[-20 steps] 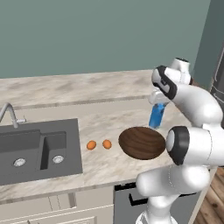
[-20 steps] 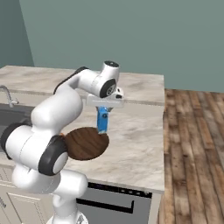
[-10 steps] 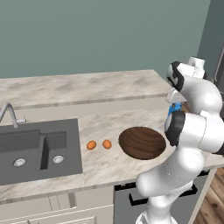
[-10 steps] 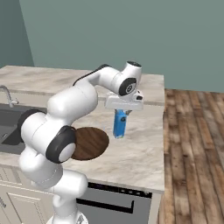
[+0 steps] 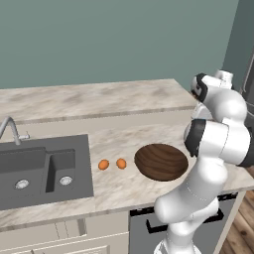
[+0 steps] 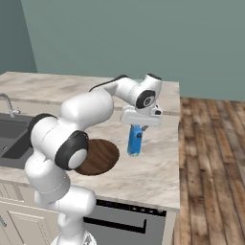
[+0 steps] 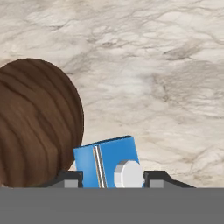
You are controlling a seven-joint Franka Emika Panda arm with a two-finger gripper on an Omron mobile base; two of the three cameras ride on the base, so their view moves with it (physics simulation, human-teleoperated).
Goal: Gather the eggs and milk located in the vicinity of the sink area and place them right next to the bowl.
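My gripper is shut on the milk, a blue carton that hangs upright just to the right of the dark wooden bowl, low over the counter. The hand view looks down on the carton's gabled top and white cap, clamped between the dark fingertips, with the bowl close on its left. Two orange-brown eggs lie side by side on the counter between the sink and the bowl. I cannot tell whether the carton touches the counter.
A curved silver faucet stands behind the dark double-basin sink. The marble counter ends a short way right of the carton, above the wooden floor. My own white arm arches over the bowl.
The arm has carried the milk to the right, past the bowl, and lowered it toward the counter. The eggs and the bowl have stayed put.
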